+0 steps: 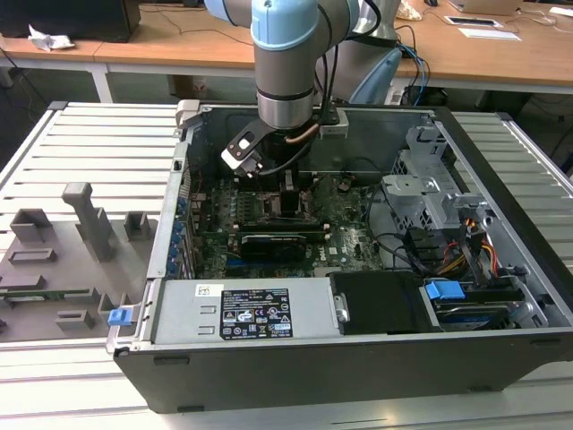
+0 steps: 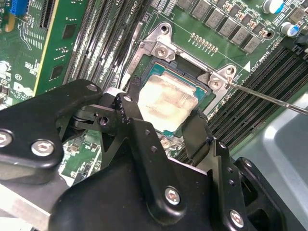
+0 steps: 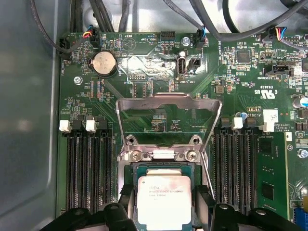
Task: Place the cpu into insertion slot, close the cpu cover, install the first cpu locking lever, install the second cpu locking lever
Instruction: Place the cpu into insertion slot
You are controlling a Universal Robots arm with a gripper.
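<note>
One arm (image 1: 285,63) vertical inside the case (image 1: 501,179), jaws open around the cpu (image 3: 164,202) in the insertion slot (image 3: 161,166), cpu cover (image 3: 168,99) raised

The gripper (image 3: 163,207) is down low inside the case (image 1: 295,372), with open room straight above it. Just beyond it, the cpu cover (image 3: 168,99) stands raised and blocks that way. Flat memory slots (image 3: 89,173) flank it on both sides. A thin locking lever (image 2: 269,98) juts out on one side. Cables (image 3: 120,14) hang past the cover, and a black card (image 1: 277,242) lies near.
</note>
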